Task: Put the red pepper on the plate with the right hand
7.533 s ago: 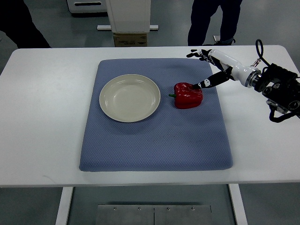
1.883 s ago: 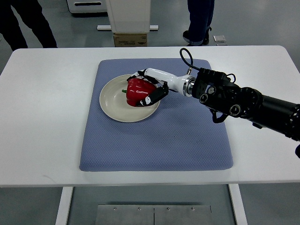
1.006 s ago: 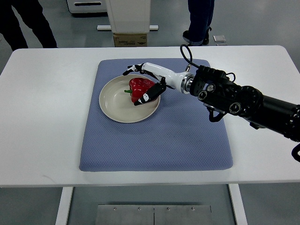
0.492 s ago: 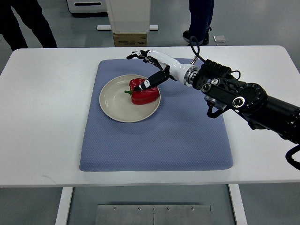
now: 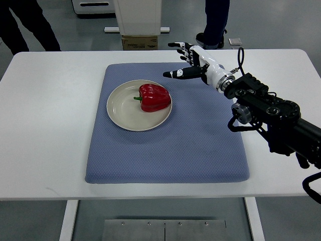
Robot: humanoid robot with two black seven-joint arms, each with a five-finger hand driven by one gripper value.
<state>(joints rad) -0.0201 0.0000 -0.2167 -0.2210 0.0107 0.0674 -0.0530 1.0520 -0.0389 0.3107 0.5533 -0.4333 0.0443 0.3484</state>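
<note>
Since half a second ago the right robot hand (image 5: 188,61) has pulled back up-right, off the pepper. On the white worktop (image 5: 45,120), blue mat (image 5: 165,150); cream plate (image 5: 120,108) on its left half; red pepper (image 5: 154,97) lies on plate's right side. Hand hovers above mat's far edge, fingers spread, empty.

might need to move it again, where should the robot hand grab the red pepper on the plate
Grip the red pepper across its broad body, coming from the right and above. Its green stem points left, so the rounded right side faces the open right robot hand, and the plate rim is low enough to clear.
</note>
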